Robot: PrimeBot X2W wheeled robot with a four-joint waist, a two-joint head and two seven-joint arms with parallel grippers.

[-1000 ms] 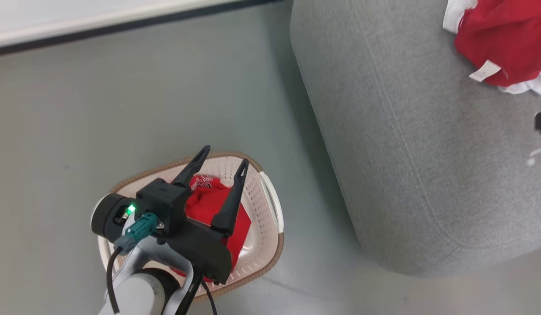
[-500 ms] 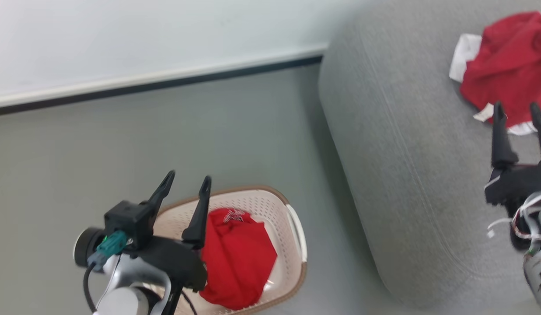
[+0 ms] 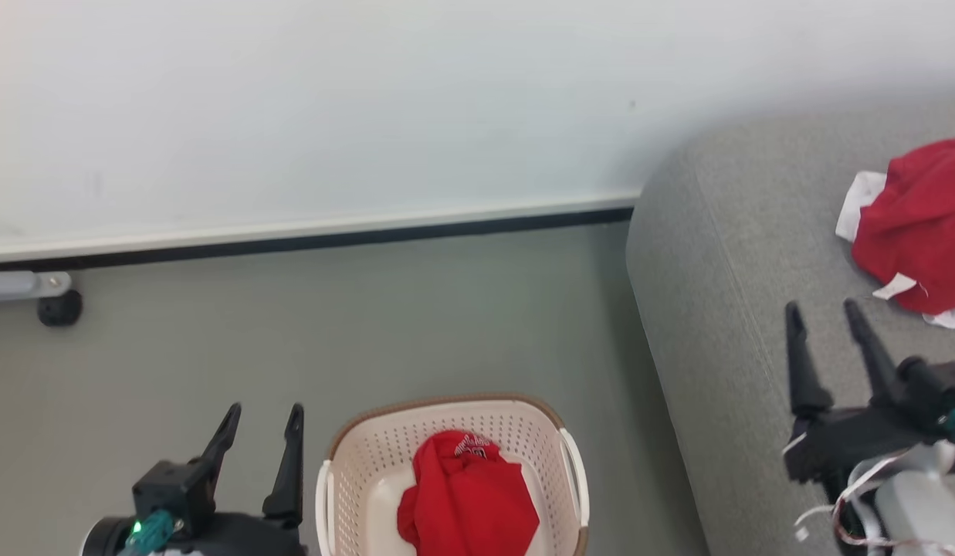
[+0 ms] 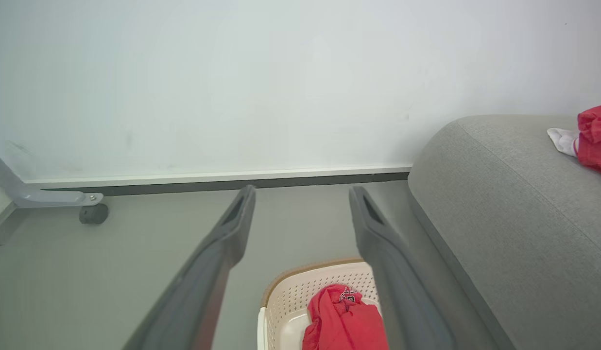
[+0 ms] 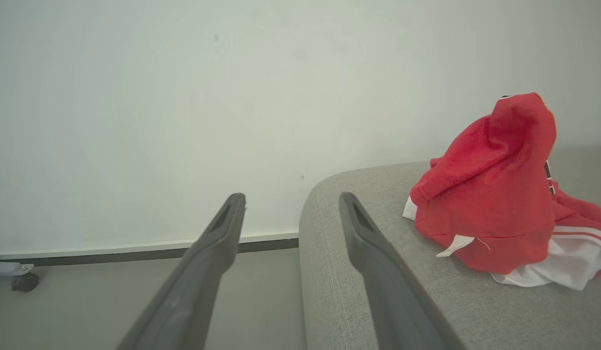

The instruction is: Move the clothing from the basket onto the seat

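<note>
A crumpled red jersey lies in the cream basket on the floor, also seen in the left wrist view as red clothing in the basket. More red clothing with white trim is heaped on the grey seat; the right wrist view shows that pile on the seat. My left gripper stands open and empty, left of the basket. My right gripper is open and empty above the seat, short of the pile.
A white wall with a dark baseboard runs behind. A grey metal leg with a black caster stands at the far left. Grey floor lies between wall, basket and seat.
The head camera has tilted up, so the wall now shows. My left gripper has drawn back from over the basket to its left side, empty. My right gripper has come into view over the seat.
</note>
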